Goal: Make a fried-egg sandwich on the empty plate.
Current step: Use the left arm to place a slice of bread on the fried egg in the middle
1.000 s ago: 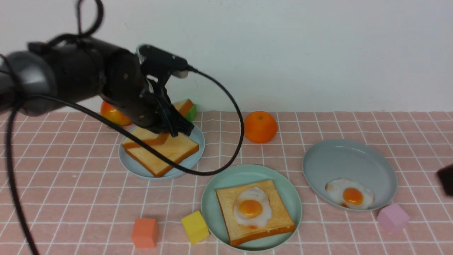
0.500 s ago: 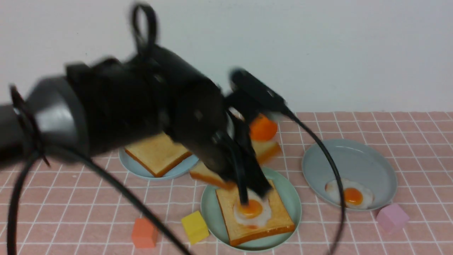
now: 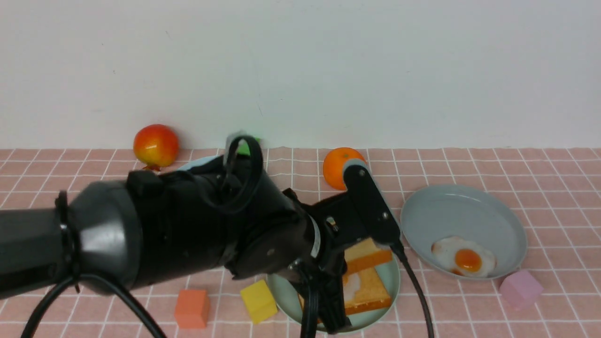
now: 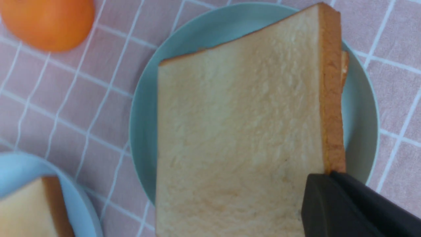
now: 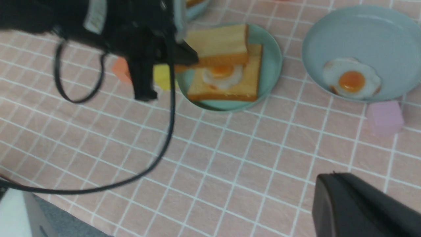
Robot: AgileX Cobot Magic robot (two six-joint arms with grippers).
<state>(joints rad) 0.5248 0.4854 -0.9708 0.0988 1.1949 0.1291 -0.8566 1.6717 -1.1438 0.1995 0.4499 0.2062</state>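
Toasted bread slice (image 4: 243,125) seems pinched in the left pincer (image 4: 329,179), above egg (image 5: 222,77)

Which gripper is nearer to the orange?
Left: it's shut on the toast just nearer the robot than the orange. The right gripper is farther off, right of the mint-green plate.

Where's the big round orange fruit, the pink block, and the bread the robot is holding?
orange fruit (image 3: 336,172): front view, on its upper side
pink block (image 5: 385,119): right wrist view, on its face
held bread slice (image 4: 236,131): left wrist view, on its flat toasted side
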